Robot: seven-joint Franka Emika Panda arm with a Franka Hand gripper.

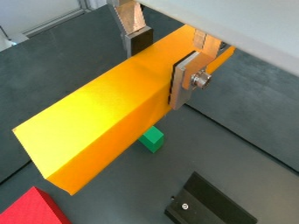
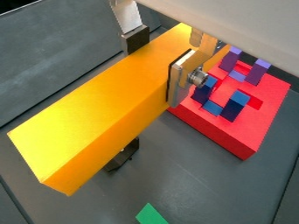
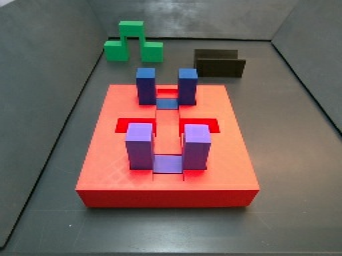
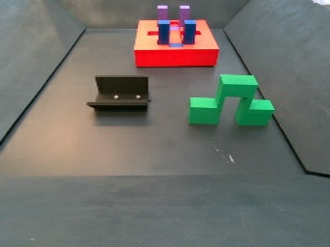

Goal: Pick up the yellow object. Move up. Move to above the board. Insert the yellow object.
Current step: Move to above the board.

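Observation:
In both wrist views my gripper (image 1: 162, 61) is shut on the yellow object (image 1: 111, 118), a long smooth yellow-orange bar. A silver finger with a dark pad presses each long side, and the bar is held high above the floor. It also shows in a wrist view (image 2: 105, 122), with the gripper (image 2: 160, 59) near one end. The red board (image 2: 251, 122) lies below, beside the bar, with blue blocks (image 2: 228, 105) and purple blocks (image 2: 239, 66). The board shows in both side views (image 3: 120, 175) (image 4: 175, 56). Neither side view shows the gripper or the bar.
The green stepped block (image 4: 230, 101) stands on the dark floor and shows small below the bar (image 1: 152, 138). The dark fixture (image 4: 120, 95) stands near it, also seen in a side view (image 3: 219, 62) and a wrist view (image 1: 211, 206). Grey walls enclose the floor.

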